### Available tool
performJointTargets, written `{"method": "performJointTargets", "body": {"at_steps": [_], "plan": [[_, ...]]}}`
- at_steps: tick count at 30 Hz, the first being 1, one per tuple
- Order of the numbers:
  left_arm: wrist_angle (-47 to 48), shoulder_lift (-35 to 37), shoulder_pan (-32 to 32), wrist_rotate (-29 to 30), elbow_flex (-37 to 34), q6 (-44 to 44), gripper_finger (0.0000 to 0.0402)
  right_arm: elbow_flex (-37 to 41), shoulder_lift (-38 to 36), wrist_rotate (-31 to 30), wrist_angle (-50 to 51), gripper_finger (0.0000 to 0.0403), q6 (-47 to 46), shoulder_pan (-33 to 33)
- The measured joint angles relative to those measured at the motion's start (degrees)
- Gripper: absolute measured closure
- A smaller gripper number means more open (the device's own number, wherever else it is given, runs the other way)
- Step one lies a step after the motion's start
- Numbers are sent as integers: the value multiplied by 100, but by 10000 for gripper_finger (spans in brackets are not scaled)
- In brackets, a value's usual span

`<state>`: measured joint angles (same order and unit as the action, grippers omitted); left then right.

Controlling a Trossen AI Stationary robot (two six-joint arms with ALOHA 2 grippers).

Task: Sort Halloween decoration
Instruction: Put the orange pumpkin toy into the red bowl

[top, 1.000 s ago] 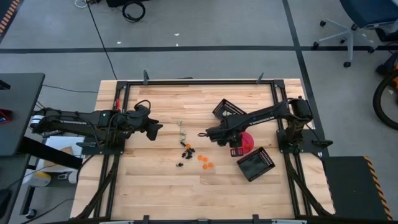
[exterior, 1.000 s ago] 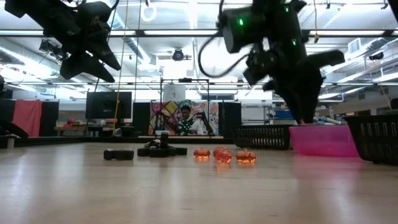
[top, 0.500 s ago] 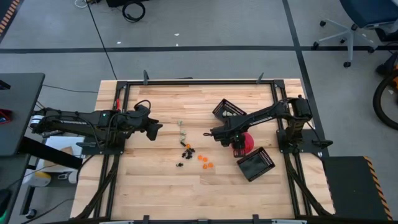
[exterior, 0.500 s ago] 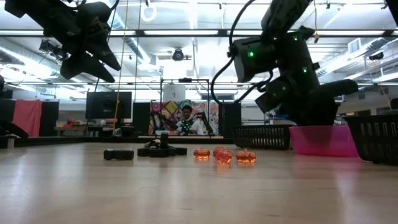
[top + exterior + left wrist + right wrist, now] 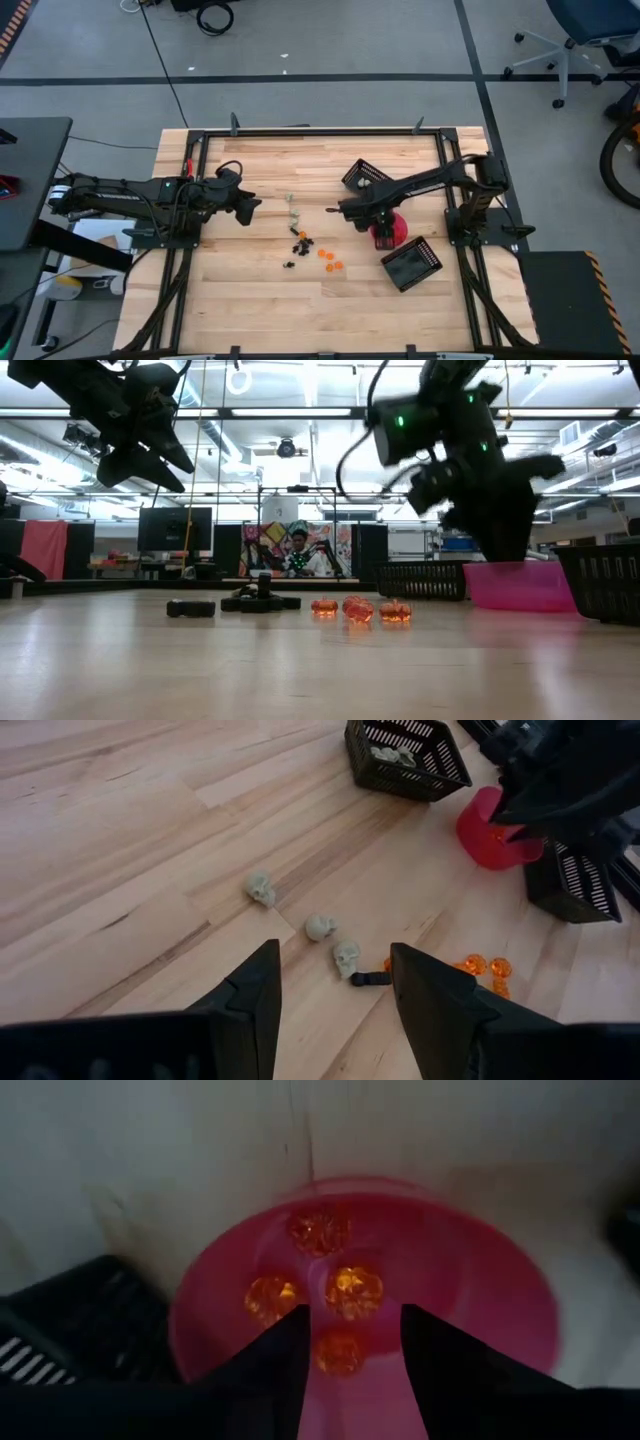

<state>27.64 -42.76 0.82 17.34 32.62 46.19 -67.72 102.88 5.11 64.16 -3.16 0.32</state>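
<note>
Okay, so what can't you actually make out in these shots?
- Far basket: left wrist view shows pale pieces inside; their count is hidden by the slatted wall.
- Near basket: too small from above to see contents; cut off at the low view's right edge.
- Black trinkets: too tiny from above to identify or count.
- Pink bowl: right wrist view shows four orange pumpkins; the right gripper fingers may cover more.
- Left gripper: open, holds nothing.
</note>
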Motion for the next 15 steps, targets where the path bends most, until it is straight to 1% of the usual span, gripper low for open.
{"method": "performJointTargets", "body": {"at_steps": [4,6,10,15], "plan": [[2,2,0,23,0,2,239,-247,-300,-101,-41,243,-34,-2],[-4,0,0,94,0,15,239,-332,-458,-106,-296,243,-139,8],[-102,0,0,255,0,18,239,-344,-700,-127,-1389,243,-312,80],[-160,0,0,275,0,20,239,-344,-648,-241,-2827,242,-410,225]]}}
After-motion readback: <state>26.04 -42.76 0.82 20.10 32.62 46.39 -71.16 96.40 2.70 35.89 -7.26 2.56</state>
